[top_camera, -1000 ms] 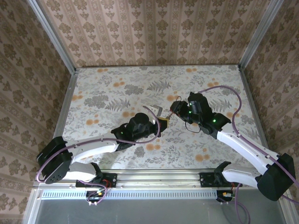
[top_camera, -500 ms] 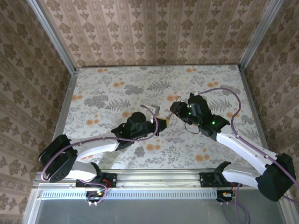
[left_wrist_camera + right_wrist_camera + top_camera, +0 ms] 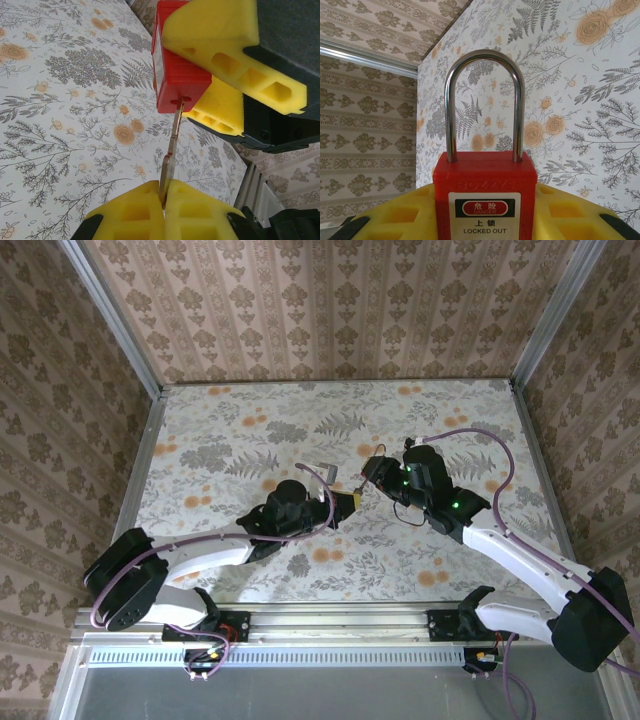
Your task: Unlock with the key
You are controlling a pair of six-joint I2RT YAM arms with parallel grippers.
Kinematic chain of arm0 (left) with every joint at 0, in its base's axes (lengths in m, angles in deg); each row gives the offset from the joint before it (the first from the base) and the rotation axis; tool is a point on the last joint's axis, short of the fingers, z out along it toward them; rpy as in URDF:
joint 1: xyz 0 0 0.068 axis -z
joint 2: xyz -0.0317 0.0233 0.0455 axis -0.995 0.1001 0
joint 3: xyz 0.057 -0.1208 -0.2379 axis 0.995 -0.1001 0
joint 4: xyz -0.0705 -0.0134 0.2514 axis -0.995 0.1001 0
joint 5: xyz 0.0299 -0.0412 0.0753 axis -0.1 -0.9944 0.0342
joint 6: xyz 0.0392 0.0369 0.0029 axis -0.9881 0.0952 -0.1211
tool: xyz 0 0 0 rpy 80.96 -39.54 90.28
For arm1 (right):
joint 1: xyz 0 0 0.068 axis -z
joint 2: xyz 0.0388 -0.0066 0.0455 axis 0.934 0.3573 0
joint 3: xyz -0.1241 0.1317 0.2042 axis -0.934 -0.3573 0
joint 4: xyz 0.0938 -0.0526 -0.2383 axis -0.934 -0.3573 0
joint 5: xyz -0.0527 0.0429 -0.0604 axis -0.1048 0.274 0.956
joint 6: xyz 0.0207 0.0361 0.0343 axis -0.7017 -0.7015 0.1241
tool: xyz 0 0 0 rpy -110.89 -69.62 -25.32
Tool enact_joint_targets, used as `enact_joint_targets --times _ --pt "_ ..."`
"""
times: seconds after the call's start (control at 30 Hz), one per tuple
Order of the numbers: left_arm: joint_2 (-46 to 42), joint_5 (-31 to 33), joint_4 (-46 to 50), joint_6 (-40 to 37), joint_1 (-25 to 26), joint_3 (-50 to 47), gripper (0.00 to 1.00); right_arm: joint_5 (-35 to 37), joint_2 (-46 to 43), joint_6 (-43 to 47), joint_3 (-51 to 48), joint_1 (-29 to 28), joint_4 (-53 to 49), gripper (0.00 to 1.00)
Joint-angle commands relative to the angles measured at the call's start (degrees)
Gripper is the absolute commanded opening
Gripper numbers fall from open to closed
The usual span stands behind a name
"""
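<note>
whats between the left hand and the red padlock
The key, pinched in the left hand, its blade reaching up to the bottom of the padlock; the left wrist view shows it.

Bright, even light — soft shadows, sharp

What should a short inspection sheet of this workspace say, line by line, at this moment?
Surface: floral tabletop, flat.
Job's things: red padlock with its shackle closed; key with its tip in the keyhole on the padlock's underside.
Clutter: nothing seen.
Grippers: right gripper clamps the padlock body; left gripper is shut on the key's head.
Cables: purple cables, one looping along each arm.
Surroundings: wallpaper walls on three sides; metal rail at the near edge.
</note>
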Motion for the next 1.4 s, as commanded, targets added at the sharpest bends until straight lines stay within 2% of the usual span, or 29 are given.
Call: enact_joint_targets --times 0.0,0.3,0.37,0.53,0.77,1.0,1.2,1.37 --pt "-0.04 2.53 -2.19 0.69 -0.64 -0.31 0.00 -3.88 -0.40 0.52 -0.05 -1.46 1.60 0.01" --pt "0.10 2.93 -1.26 0.53 -0.73 0.53 0.00 -4.54 1.04 0.51 0.55 -2.55 1.78 0.00" --pt "-0.33 4.10 1.35 -0.51 -0.60 1.36 0.00 -4.23 1.14 0.09 0.74 -2.78 1.26 0.00" --pt "-2.19 11.54 13.86 -7.94 2.02 6.31 0.00 -4.14 1.48 -1.92 1.00 -2.87 0.45 0.00" --pt "-2.15 14.41 18.45 -8.59 2.25 8.64 0.00 -3.41 1.58 -2.80 0.26 -3.22 0.70 0.00" --pt "-2.53 10.36 16.36 -6.32 1.08 7.84 0.00 -3.03 1.32 -1.95 0.65 -3.31 -0.02 0.00" --pt "-2.72 2.72 15.03 -3.09 -0.55 8.74 0.00 -1.65 1.36 -0.58 0.37 -3.22 -0.98 0.00" --pt "-3.31 1.14 15.61 0.75 -1.89 7.83 0.00 -0.47 1.58 1.22 1.40 -3.37 -2.72 0.00"
